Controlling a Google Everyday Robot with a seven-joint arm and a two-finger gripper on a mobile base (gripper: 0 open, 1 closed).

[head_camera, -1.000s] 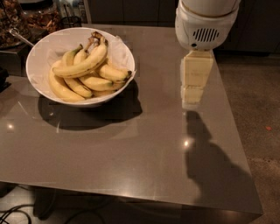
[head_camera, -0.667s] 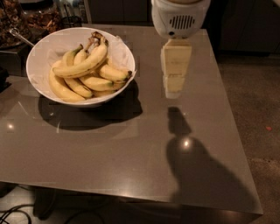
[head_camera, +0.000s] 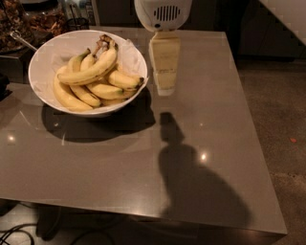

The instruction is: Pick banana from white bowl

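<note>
Change since a second ago: the gripper point(head_camera: 165, 89) is now sitting further left over the table point(head_camera: 95, 162) than you were seeing it then, closing on the bowl. The bowl and its fruit are lying as they were.

Item 1, gripper: you are looking at a cream wedge hanging tip-down under a white vented housing point(head_camera: 163, 13). It is hovering over the far part of the table, just beside the bowl's right rim and apart from it. Whether it is set wide or narrow you cannot tell from this angle.

Item 2, white bowl point(head_camera: 44, 60): it is standing on the far left part of the table and throwing a dark shadow on the near side.

Item 3, banana point(head_camera: 91, 71): long, curved and bright yellow, it is lying across the top of the bunch inside the white bowl, its brown stem end pointing to the far right rim.

Item 4, shorter bananas point(head_camera: 123, 79): these are resting beneath it, dark tips pointing right.

Item 5, arm's shadow point(head_camera: 193, 191): it is falling across the near right part of the table.

Item 6, cables point(head_camera: 14, 234): these are trailing on the floor at the lower left.
</note>
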